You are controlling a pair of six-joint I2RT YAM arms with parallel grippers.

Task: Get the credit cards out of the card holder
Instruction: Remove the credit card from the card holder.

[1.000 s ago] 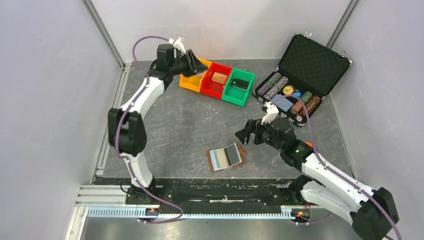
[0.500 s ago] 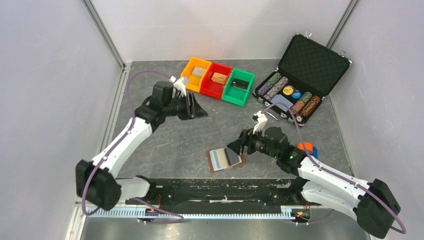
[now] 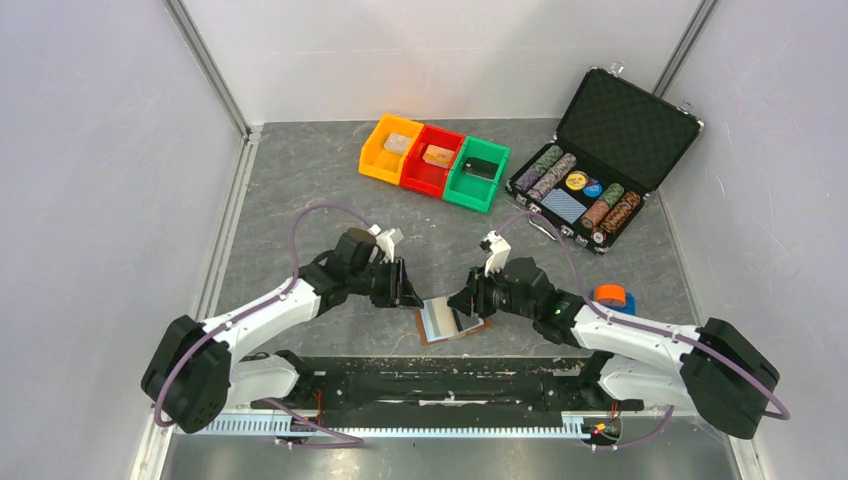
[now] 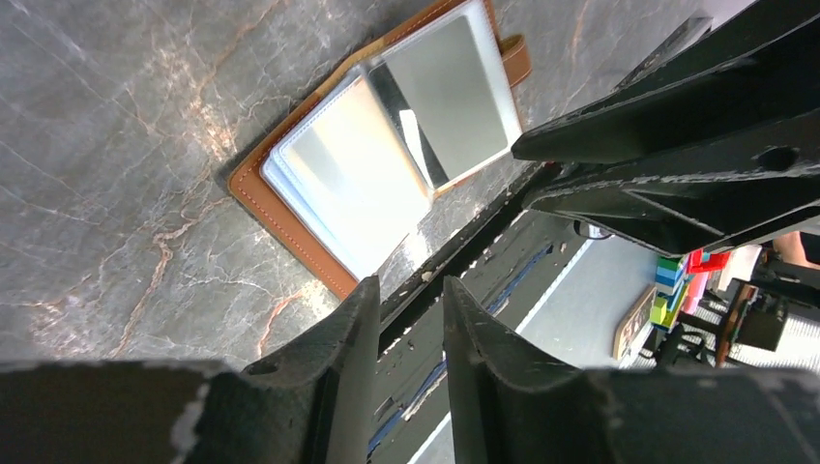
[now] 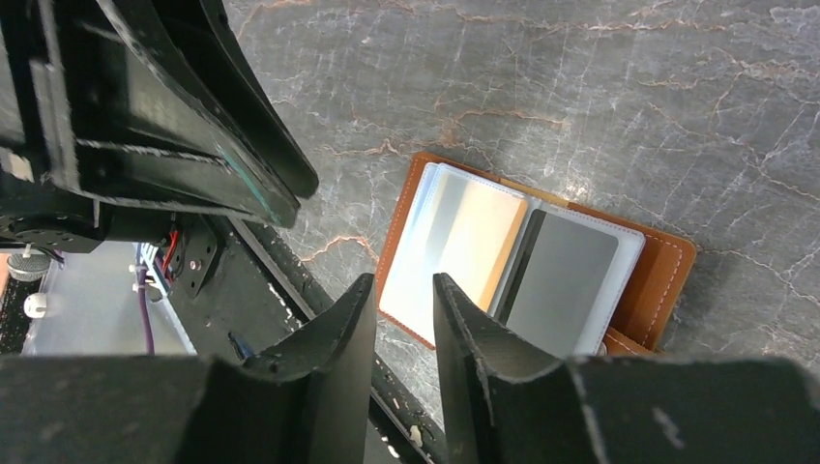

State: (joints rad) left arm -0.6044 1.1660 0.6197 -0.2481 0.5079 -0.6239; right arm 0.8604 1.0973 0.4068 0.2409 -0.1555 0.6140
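The brown leather card holder [image 3: 440, 325] lies spread open near the table's front edge, with its clear pockets facing up [image 4: 387, 164] [image 5: 522, 261]. Inside the pockets, a pale gold credit card [image 5: 464, 242] shows on the left and a dark grey one [image 5: 563, 280] on the right. My left gripper [image 3: 408, 292] [image 4: 411, 282] hangs just off the holder's left edge, open by a narrow gap with nothing in it. Over the holder's upper right corner, my right gripper [image 3: 458, 300] [image 5: 403, 280] is also narrowly open and empty. The two grippers face each other across the holder.
Orange [image 3: 388, 150], red [image 3: 432, 160] and green [image 3: 478, 172] bins stand at the back, each with a small item in it. An open black chip case [image 3: 600, 150] sits at the back right. A roll of tape [image 3: 610, 296] lies to the right. The black front rail [image 3: 440, 365] runs just in front of the holder.
The left arm swung from the orange bin down to the holder's left side. The right gripper moved left over the holder and its jaws narrowed from wide open.
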